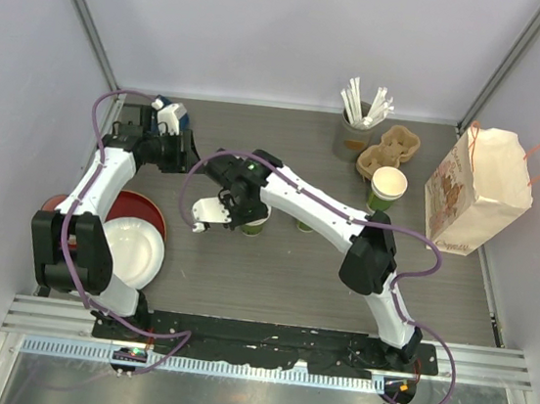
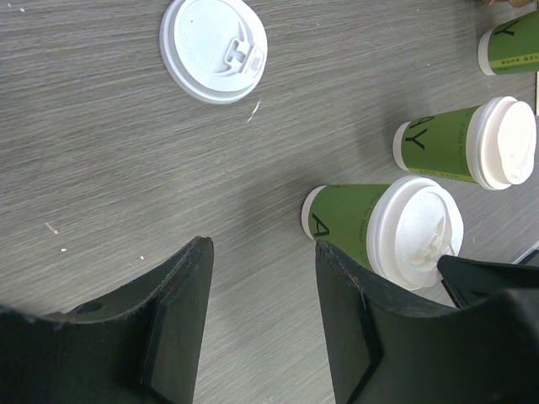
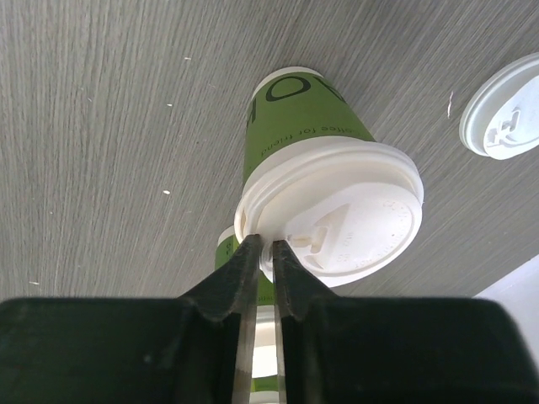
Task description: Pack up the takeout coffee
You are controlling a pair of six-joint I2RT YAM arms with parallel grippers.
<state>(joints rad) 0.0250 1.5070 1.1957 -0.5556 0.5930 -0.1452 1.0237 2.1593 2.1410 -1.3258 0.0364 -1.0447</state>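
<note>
Overhead, two white robot arms reach over a grey wood-grain table (image 1: 270,286). The right gripper (image 3: 263,246) sits at the rim of the white plastic lid (image 3: 337,215) on a green paper coffee cup (image 3: 295,126), which stands upright left of the table's centre. Its black fingers are almost pressed together, with only a thin slit between them. Their tips meet the lid's edge, but whether they pinch it cannot be told.

A loose white plastic lid (image 2: 213,49) lies flat on the table just beside that cup. The left gripper (image 2: 261,244) hovers at the back left, its fingers spread wide with nothing between them. In its camera view a second lidded green cup (image 2: 467,143) stands near the first, and a third green cup (image 2: 509,42) stands further off.

Along the back right are a holder of white wrapped sticks (image 1: 356,124), a brown pulp cup carrier (image 1: 392,150) and a brown paper bag with orange handles (image 1: 473,193), the bag close beside one of the lidded cups. Red and white plates (image 1: 135,245) sit at the near left.
</note>
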